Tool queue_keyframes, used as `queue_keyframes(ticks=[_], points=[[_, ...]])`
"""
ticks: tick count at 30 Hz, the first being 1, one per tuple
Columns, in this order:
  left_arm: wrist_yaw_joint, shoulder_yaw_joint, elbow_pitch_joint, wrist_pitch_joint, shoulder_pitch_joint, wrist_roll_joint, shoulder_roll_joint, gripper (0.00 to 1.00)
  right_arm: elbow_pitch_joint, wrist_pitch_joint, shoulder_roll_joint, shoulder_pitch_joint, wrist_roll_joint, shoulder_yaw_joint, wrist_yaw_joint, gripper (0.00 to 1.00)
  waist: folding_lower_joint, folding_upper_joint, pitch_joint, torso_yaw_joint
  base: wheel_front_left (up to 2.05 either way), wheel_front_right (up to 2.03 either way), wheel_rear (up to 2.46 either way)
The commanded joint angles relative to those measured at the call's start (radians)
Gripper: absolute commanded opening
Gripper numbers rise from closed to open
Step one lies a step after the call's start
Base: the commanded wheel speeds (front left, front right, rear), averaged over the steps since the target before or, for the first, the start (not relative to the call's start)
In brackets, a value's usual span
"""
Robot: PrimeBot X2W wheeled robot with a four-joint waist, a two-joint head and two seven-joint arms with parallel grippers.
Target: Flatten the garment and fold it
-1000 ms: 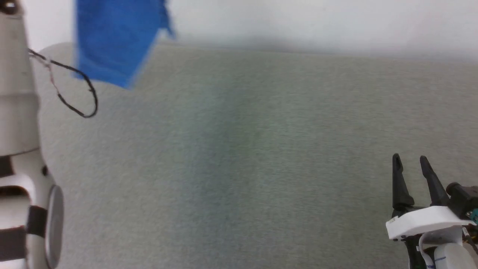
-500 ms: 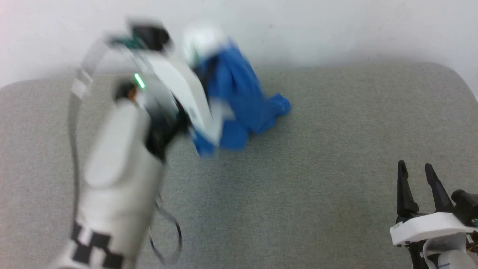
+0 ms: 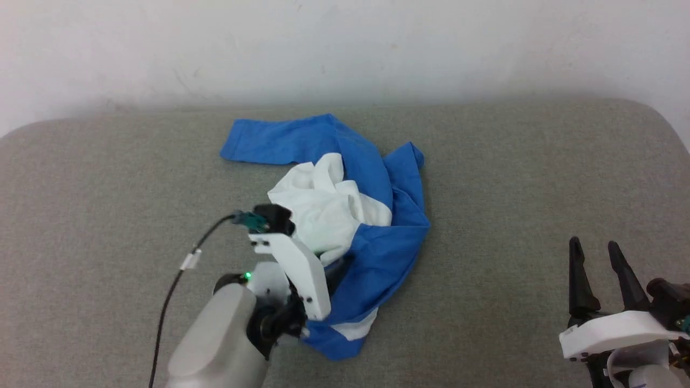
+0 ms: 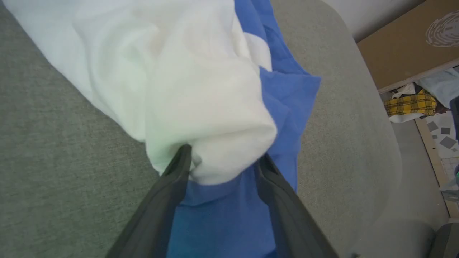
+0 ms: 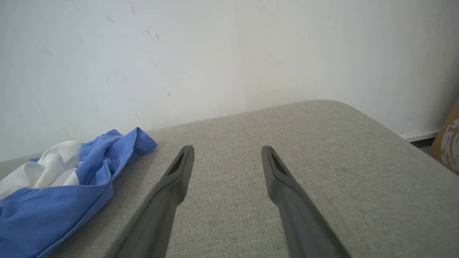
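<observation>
Straddling crumpled thin white-and-blue T-shirt [image 3: 377,258] with left claw [image 4: 224,161] spread wide; right claw [image 3: 593,242] wide, empty. Risk: snagging cloth between tips on lifting, bunching heap tighter.

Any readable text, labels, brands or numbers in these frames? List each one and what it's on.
No readable text in any view.
garment: crumpled, blue and white cloth, no print showing.
cardboard panel: a pale swirl mark, no letters or numbers.
</observation>
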Motion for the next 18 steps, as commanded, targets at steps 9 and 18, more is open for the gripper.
queue_keyframes(ticks=[9,18], points=[[0.035,0.249,-0.226,-0.277,0.027,-0.091,0.044,1.00,-0.003,-0.005,0.001,0.014,0.019,0.024,-0.001,1.00,0.0000,-0.0001,-0.032,0.002,0.00,0.00,0.00],[0.080,0.280,-0.250,-0.701,0.186,0.178,0.119,1.00,0.028,0.053,0.001,-0.009,0.052,0.082,-0.001,1.00,0.0000,-0.0001,-0.033,-0.009,0.00,0.00,0.00]])
